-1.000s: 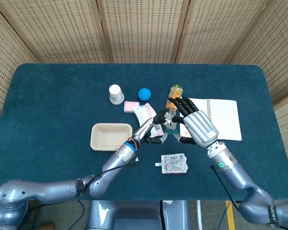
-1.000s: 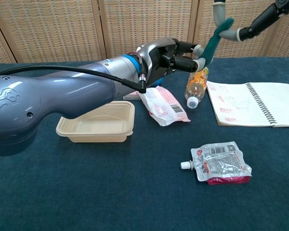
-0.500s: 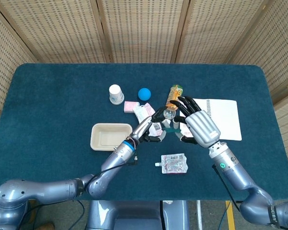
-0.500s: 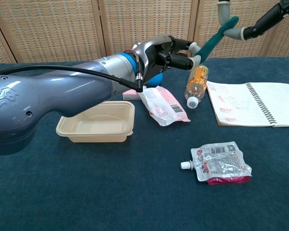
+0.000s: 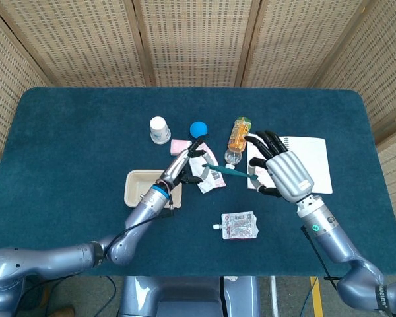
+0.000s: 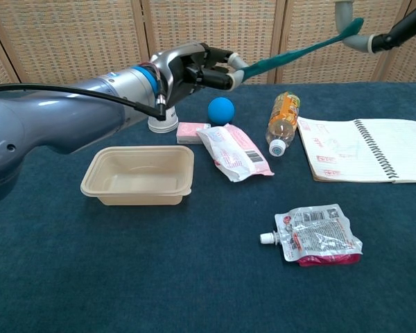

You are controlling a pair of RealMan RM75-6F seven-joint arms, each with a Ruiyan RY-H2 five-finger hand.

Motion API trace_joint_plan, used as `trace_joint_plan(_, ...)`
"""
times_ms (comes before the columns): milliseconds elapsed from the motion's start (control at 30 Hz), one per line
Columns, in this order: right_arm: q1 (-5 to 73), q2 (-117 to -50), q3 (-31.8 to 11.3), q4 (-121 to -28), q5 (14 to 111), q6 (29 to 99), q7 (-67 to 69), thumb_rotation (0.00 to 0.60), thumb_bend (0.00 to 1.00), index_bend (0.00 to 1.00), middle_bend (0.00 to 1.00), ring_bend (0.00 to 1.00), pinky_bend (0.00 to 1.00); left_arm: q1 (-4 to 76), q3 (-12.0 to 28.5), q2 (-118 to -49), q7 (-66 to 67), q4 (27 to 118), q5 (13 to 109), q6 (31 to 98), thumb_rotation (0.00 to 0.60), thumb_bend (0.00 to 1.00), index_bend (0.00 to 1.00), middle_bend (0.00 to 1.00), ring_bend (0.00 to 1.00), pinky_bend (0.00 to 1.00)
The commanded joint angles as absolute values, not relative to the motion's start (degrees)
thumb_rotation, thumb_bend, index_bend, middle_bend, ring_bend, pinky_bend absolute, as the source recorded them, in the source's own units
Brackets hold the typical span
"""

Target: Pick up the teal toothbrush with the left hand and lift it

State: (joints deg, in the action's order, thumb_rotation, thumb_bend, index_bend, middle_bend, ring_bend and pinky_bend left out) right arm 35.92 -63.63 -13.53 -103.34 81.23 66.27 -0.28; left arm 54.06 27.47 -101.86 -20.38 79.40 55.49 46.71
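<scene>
The teal toothbrush [image 6: 291, 55] is now in the air above the table [image 5: 66, 132], and both hands touch it: the left hand [image 6: 197, 68] pinches one end between its fingertips, and the right hand [image 5: 277, 173] has its fingers at the other end, though I cannot tell if they truly grip it or only touch it. Compared with one second ago, the left hand has moved away to the 9 o'clock side and a little toward 12 o'clock, so its wrist is now above the 3 o'clock edge of the beige tray [image 5: 137, 191], with its fingertips still over the pink packet [image 6: 234, 152]. The two hands were close together before; now they are apart, and the toothbrush stretches between them almost level in the head view, while earlier it stood steep. In the chest view it rises gently from the left hand toward the upper right corner, where only the fingertips of the right hand show. The orange bottle [image 5: 237, 137], hidden partly by the hands before, is now clearly visible, lying at 12 o'clock from the toothbrush. The notebook [image 5: 310, 165], the silver pouch [image 5: 238, 225], the blue ball [image 5: 198, 129], the white cup [image 5: 159, 129] and the small pink box [image 5: 179, 144] lie in the same places as before.
</scene>
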Motion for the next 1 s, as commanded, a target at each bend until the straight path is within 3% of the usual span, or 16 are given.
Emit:
trace_joint_plan(33,35.5,-63.4,-13.3,-102.9,81.5,66.6,-0.1,0.600,0.77,0.86,0.19,0.00,0.00,52.4,27.2,-99.5,-20.5,79.7,55.5,47.2,0.600,0.55,0.78,0.00,0.00,0.00)
trace_joint_plan(633,31.3,-62.3,-10.6,-97.6,82.9,69.7,1.3,0.600,0.77,0.86,0.19,0.00,0.00,41.1,25.6,-82.8,-26.4,79.7,58.8,49.2,0.600,0.55,0.78,0.00,0.00,0.00)
trace_joint_plan(1000,27.8,-63.1,-8.7,-88.4,82.0,71.0,5.7,0.600,0.77,0.86,0.19,0.00,0.00,35.1,26.4,-72.6,-33.2,75.6,59.7,48.6,0.600,0.55,0.78,0.00,0.00,0.00)
